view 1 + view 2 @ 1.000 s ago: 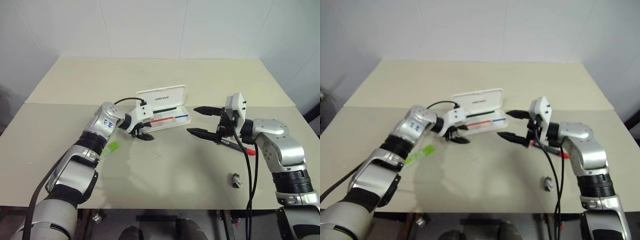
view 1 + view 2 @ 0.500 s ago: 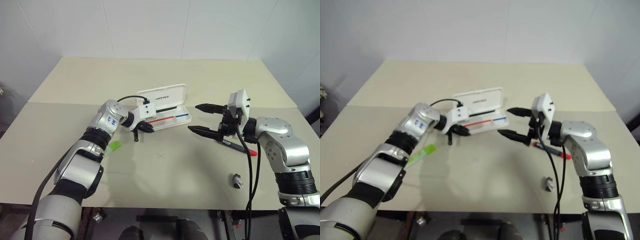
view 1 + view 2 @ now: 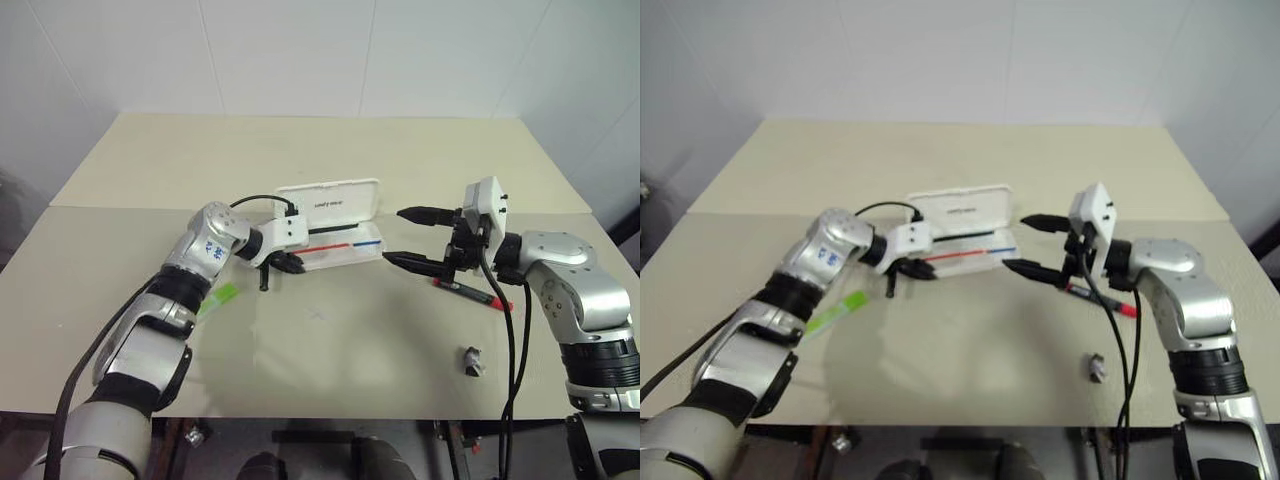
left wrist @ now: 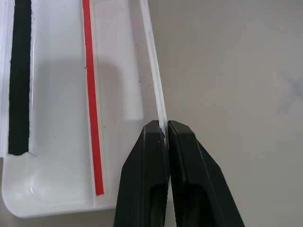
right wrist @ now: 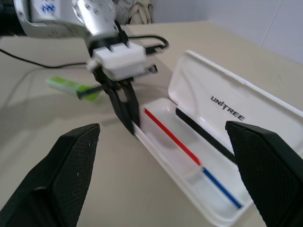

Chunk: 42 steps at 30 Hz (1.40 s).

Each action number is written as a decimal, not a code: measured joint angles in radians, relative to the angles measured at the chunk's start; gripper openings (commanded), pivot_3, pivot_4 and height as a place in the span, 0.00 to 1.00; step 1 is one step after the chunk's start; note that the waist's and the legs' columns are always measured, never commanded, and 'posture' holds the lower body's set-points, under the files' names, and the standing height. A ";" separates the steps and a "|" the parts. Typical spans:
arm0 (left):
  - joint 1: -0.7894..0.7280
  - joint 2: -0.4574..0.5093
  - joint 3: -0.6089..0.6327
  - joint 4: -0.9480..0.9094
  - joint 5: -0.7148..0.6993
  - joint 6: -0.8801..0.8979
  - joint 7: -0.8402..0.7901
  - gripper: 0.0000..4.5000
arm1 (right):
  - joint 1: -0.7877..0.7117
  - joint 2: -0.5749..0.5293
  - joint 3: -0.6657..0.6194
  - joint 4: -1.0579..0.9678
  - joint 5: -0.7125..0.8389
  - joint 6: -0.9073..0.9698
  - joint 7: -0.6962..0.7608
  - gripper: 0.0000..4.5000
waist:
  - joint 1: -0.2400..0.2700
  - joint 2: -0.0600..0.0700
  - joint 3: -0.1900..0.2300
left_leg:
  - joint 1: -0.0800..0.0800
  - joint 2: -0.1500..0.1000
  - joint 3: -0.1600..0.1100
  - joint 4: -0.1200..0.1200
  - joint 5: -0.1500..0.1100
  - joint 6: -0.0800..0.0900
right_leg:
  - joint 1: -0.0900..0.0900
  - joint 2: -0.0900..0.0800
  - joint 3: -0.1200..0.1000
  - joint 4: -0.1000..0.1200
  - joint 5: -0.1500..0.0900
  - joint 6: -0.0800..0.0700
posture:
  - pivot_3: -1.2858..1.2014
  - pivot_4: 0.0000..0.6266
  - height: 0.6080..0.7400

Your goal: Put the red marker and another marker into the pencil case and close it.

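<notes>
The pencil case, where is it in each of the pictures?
Left eye view: pencil case, centre, lid up.
Right eye view: centre.
Left wrist view: upper left.
Right wrist view: centre-right.
Shared landmark: left gripper pinching its front wall.

On the table [image 3: 330, 390] the open pencil case [image 3: 335, 225] sits mid-table, the highlighter [image 3: 222, 297] to its left, the marker [image 3: 466, 291] to its right, and a small object [image 3: 472, 361] nearer the front edge.
</notes>
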<state>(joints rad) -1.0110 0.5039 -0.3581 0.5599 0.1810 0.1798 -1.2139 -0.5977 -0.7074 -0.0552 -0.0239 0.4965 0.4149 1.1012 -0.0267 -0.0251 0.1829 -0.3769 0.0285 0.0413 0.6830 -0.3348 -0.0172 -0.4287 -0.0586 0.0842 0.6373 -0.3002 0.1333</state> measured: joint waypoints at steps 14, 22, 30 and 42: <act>0.202 0.088 -0.013 -0.518 -0.031 0.177 -0.049 0.00 | 0.211 -0.118 -0.087 -0.030 -0.001 -0.021 0.057 1.00 | 0.000 0.000 0.000 | 0.002 -0.001 0.001 0.002 -0.002 0.005 | 0.001 0.000 0.002 0.002 0.000 0.000 | 0.52 0.24 1.00; 0.271 0.096 -0.054 -0.616 -0.034 0.244 -0.047 0.00 | 0.255 -0.139 -0.108 -0.056 -0.001 -0.021 0.054 1.00 | -0.001 0.000 0.000 | 0.004 -0.002 0.001 0.002 -0.001 0.004 | 0.001 0.002 0.004 0.002 0.000 0.000 | 0.52 0.24 1.00; 0.314 0.124 -0.062 -0.665 -0.034 0.270 -0.032 0.00 | 0.259 -0.139 -0.108 -0.087 0.007 -0.020 0.033 1.00 | 0.000 0.000 0.000 | 0.004 -0.001 0.001 0.002 -0.001 0.004 | 0.001 0.001 0.004 0.002 0.000 0.000 | 0.52 0.24 1.00; 0.297 0.083 -0.062 -0.669 -0.072 0.302 -0.023 0.31 | 0.255 -0.116 -0.104 -0.096 0.024 -0.012 0.016 1.00 | 0.001 0.000 0.000 | 0.004 -0.002 0.001 0.002 -0.001 0.004 | 0.002 0.001 0.004 0.002 0.000 0.000 | 0.52 0.24 1.00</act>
<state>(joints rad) -0.7145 0.5870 -0.4204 -0.1095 0.1088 0.4823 -1.2374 -0.3426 -0.8237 -0.1592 -0.1201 0.5208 0.4033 1.1172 -0.0259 -0.0252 0.1829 -0.3727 0.0270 0.0428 0.6849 -0.3359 -0.0128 -0.4268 -0.0572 0.0880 0.6389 -0.2998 0.1332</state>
